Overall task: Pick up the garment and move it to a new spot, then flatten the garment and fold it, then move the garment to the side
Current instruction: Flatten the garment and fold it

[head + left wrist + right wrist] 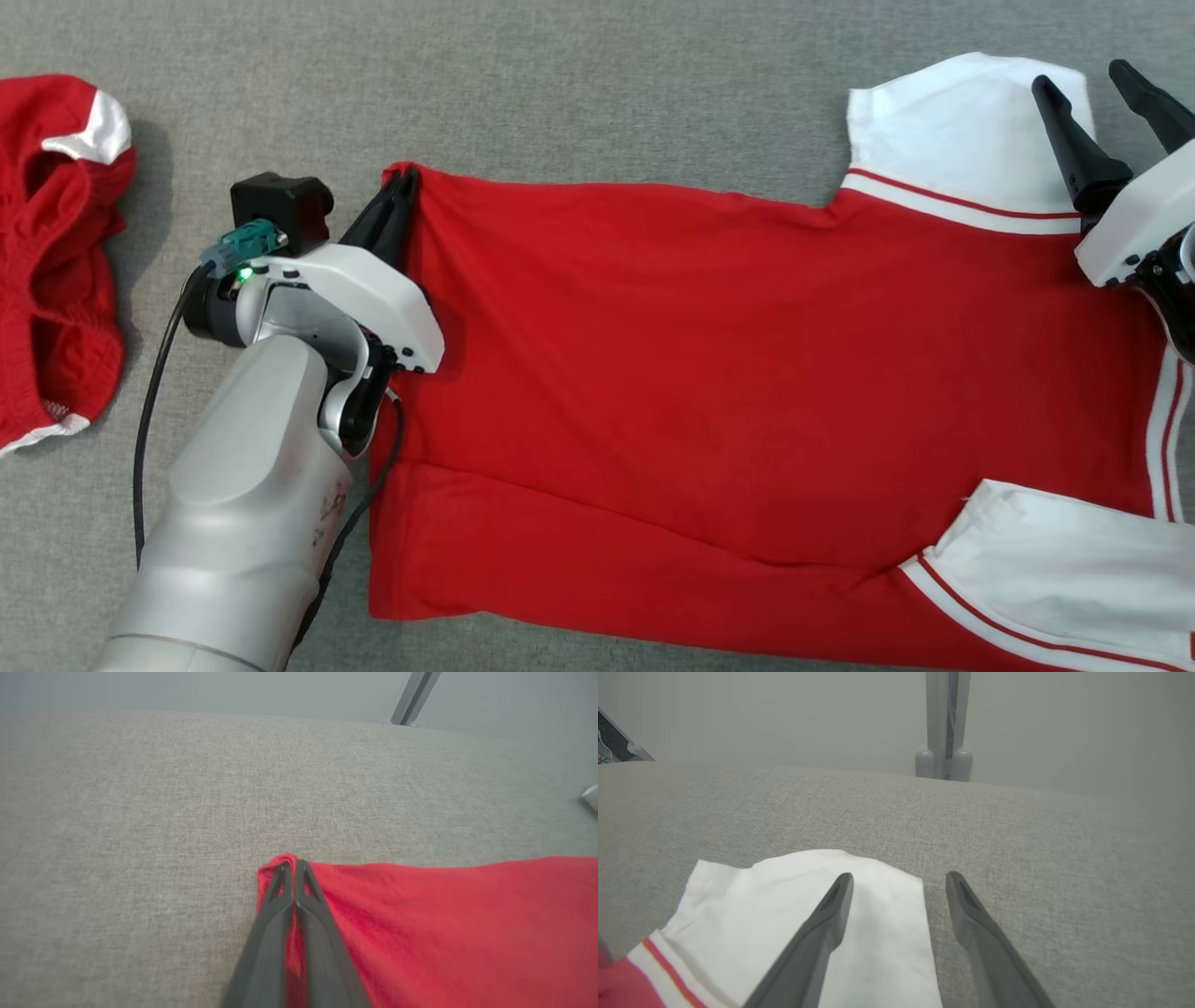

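Observation:
The garment (pixel 728 373) is a red shirt with white, red-striped sleeves, spread flat on the grey cloth surface. My left gripper (pixel 403 179) is shut on its far left corner, the red cloth (pixel 420 914) pinched between the dark fingers (pixel 306 914) in the left wrist view. My right gripper (pixel 1083 79) stands open over the far white sleeve (pixel 962 140). In the right wrist view one finger (pixel 831 914) lies above that sleeve (pixel 784 914) and the other above bare surface beside it; the sleeve's edge is between them, not yet gripped.
A second red and white piece of clothing (pixel 56 252) lies crumpled at the far left. The grey surface (pixel 607 84) stretches bare beyond the shirt. A pale upright post (pixel 944 723) stands past the surface's far edge.

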You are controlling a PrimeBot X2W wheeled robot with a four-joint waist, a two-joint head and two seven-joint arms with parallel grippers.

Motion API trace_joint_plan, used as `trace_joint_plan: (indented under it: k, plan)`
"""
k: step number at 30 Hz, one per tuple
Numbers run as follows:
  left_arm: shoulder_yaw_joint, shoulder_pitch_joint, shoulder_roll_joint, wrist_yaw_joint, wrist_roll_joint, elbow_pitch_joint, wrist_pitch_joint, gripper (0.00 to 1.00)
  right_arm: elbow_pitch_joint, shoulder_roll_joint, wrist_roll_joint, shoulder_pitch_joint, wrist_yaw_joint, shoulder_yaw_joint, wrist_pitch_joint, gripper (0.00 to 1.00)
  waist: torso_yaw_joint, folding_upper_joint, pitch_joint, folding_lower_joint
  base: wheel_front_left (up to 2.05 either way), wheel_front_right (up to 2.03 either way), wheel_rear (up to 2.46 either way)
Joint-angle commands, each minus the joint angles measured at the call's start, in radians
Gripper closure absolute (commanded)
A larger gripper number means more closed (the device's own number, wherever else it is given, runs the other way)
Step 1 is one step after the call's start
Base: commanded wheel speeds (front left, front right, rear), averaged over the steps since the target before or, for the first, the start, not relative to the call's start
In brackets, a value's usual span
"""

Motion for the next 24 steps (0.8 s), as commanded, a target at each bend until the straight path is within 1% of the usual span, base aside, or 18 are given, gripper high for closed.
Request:
trace_joint_plan:
  k: [1, 5, 6, 11, 12, 13, 14, 15, 16, 17, 24]
  plan:
    - [-0.003, -0.024, -0.004, -0.004, 0.004, 0.006, -0.009, 1.00, 0.016, -0.014, 0.020, -0.024, 0.000, 0.025, 0.012, 0.00, 0.013, 0.0000, 0.014, 0.0000, 0.00, 0.00, 0.00]
    - [-0.014, -0.037, -0.010, -0.010, 0.001, 0.023, -0.020, 1.00, 0.049, -0.033, 0.066, -0.062, 0.000, 0.097, 0.046, 0.00, 0.020, 0.0000, 0.024, 0.0000, 0.00, 0.00, 0.00]
    - [-0.014, -0.037, -0.010, -0.010, 0.001, 0.023, -0.020, 1.00, 0.049, -0.033, 0.066, -0.062, 0.000, 0.097, 0.046, 0.00, 0.020, 0.0000, 0.024, 0.0000, 0.00, 0.00, 0.00]
    - [-0.021, -0.048, -0.017, -0.012, -0.007, 0.045, -0.032, 1.00, 0.049, -0.049, 0.151, -0.088, 0.000, 0.185, 0.109, 0.00, 0.019, 0.0000, 0.023, 0.0000, 0.00, 0.00, 0.00]
    - [-0.022, -0.047, -0.018, -0.013, -0.009, 0.049, -0.036, 1.00, 0.045, -0.054, 0.169, -0.091, 0.000, 0.201, 0.120, 0.04, 0.019, 0.0000, 0.022, 0.0000, 0.00, 0.00, 0.00]
    - [-0.023, -0.046, -0.018, -0.015, -0.010, 0.054, -0.037, 1.00, 0.041, -0.059, 0.193, -0.095, 0.000, 0.215, 0.130, 0.33, 0.018, 0.0000, 0.020, 0.0000, 0.00, 0.00, 0.00]
    - [-0.024, -0.047, -0.019, -0.016, -0.010, 0.058, -0.039, 1.00, 0.036, -0.066, 0.207, -0.101, 0.000, 0.230, 0.142, 0.55, 0.018, 0.0000, 0.019, 0.0000, 0.00, 0.00, 0.00]
    - [-0.025, -0.048, -0.020, -0.018, -0.012, 0.063, -0.041, 1.00, 0.030, -0.074, 0.220, -0.109, 0.000, 0.243, 0.147, 0.67, 0.017, 0.0000, 0.016, 0.0000, 0.00, 0.00, 0.00]
    - [-0.027, -0.049, -0.020, -0.018, -0.014, 0.067, -0.042, 1.00, 0.025, -0.079, 0.236, -0.116, 0.000, 0.253, 0.146, 0.98, 0.017, 0.0000, 0.014, 0.0000, 0.00, 0.00, 0.00]
    - [-0.028, -0.051, -0.020, -0.020, -0.016, 0.070, -0.045, 1.00, 0.021, -0.083, 0.251, -0.122, 0.000, 0.261, 0.145, 1.00, 0.016, 0.0000, 0.012, 0.0000, 0.00, 0.00, 0.00]
    - [-0.032, -0.060, -0.023, -0.025, -0.025, 0.093, -0.061, 1.00, 0.013, -0.110, 0.332, -0.164, 0.000, 0.316, 0.113, 1.00, 0.011, 0.0000, -0.007, 0.0000, 0.00, 0.00, 0.00]
